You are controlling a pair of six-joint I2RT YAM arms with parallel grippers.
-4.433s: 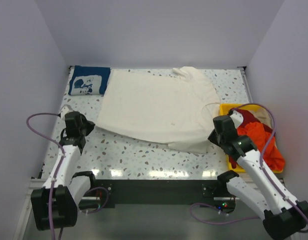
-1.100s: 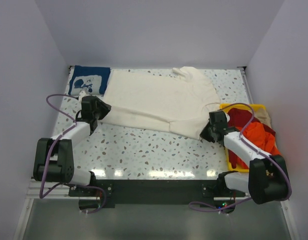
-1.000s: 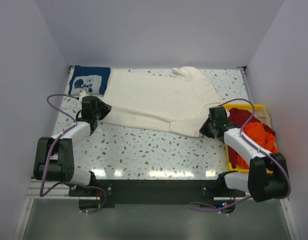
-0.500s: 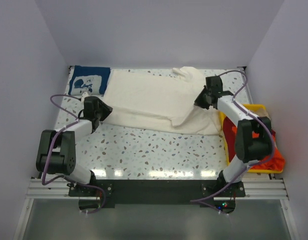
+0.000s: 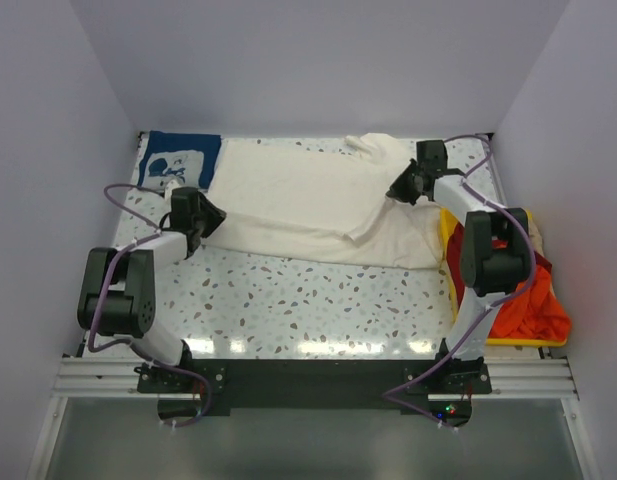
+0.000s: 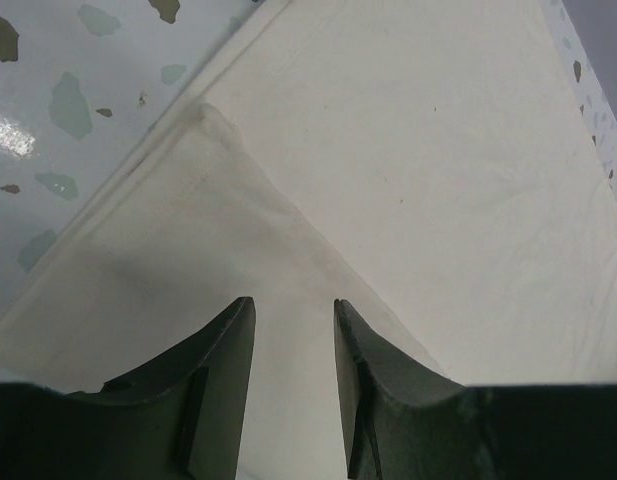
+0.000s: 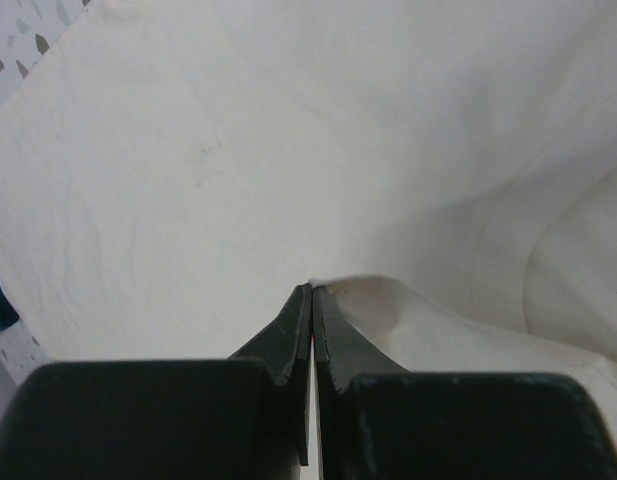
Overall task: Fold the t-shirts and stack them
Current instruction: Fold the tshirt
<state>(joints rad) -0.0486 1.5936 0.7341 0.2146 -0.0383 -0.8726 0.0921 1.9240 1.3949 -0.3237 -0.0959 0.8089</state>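
The large cream t-shirt (image 5: 298,190) lies spread across the table, with its near edge folded back over itself. My left gripper (image 5: 210,215) is at the shirt's left corner. In the left wrist view it (image 6: 293,305) is open, low over a folded cream flap (image 6: 188,250). My right gripper (image 5: 396,192) is at the far right and is shut on a pinched cream edge (image 7: 388,300), as the right wrist view (image 7: 313,290) shows. The navy t-shirt (image 5: 178,160) with white print lies folded at the back left. The orange-red t-shirt (image 5: 528,305) is heaped in the bin, with a bit of beige cloth (image 5: 536,232) behind it.
The yellow plastic bin (image 5: 446,228) stands at the table's right edge, and my right arm reaches past it. White walls close off the left, back and right. Bare speckled tabletop (image 5: 288,290) runs along the near side. Purple cables loop beside both arms.
My right gripper has carried the cream shirt's near right corner from beside the bin to the far right, folding it over. My left gripper has folded the shirt's near left corner back and opened.
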